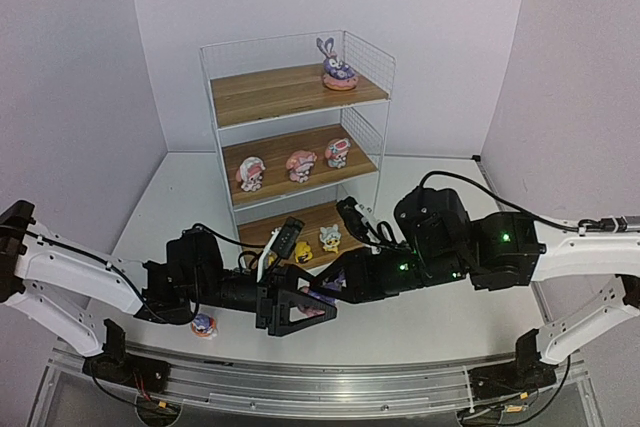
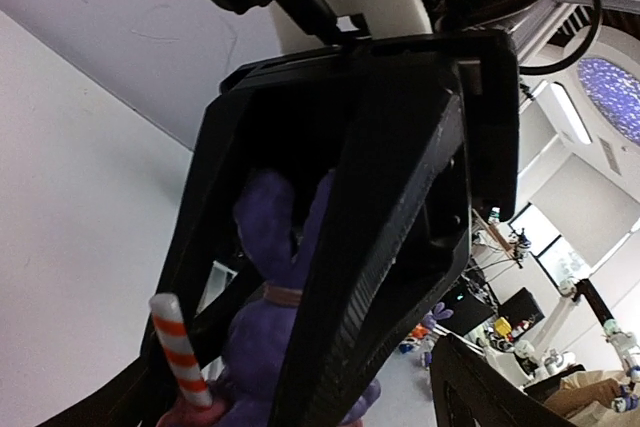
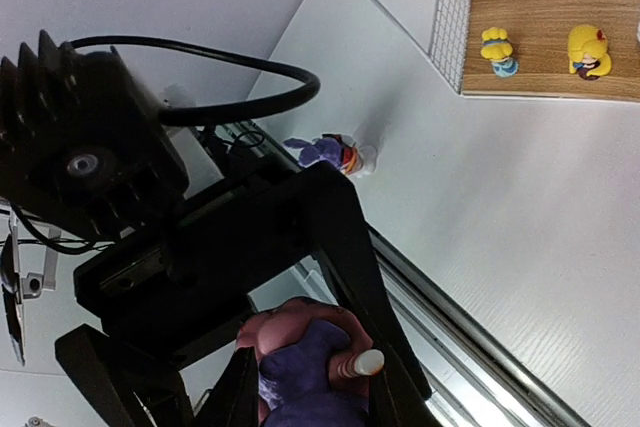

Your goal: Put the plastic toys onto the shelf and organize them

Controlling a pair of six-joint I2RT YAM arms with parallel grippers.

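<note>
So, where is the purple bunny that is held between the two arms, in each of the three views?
Top external: the bunny is low centre, mostly hidden, in front of the shelf.
Left wrist: bunny at lower centre, inside a black frame, striped straw beside it.
Right wrist: bunny at bottom centre, partly cut off.
Shared landmark: the right end effector, gripping it in every view.

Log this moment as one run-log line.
phase: handover | right gripper: shut on purple bunny | left gripper: open, facing it | shelf: another bunny top, three hatted figures middle | loose toy: on table
</note>
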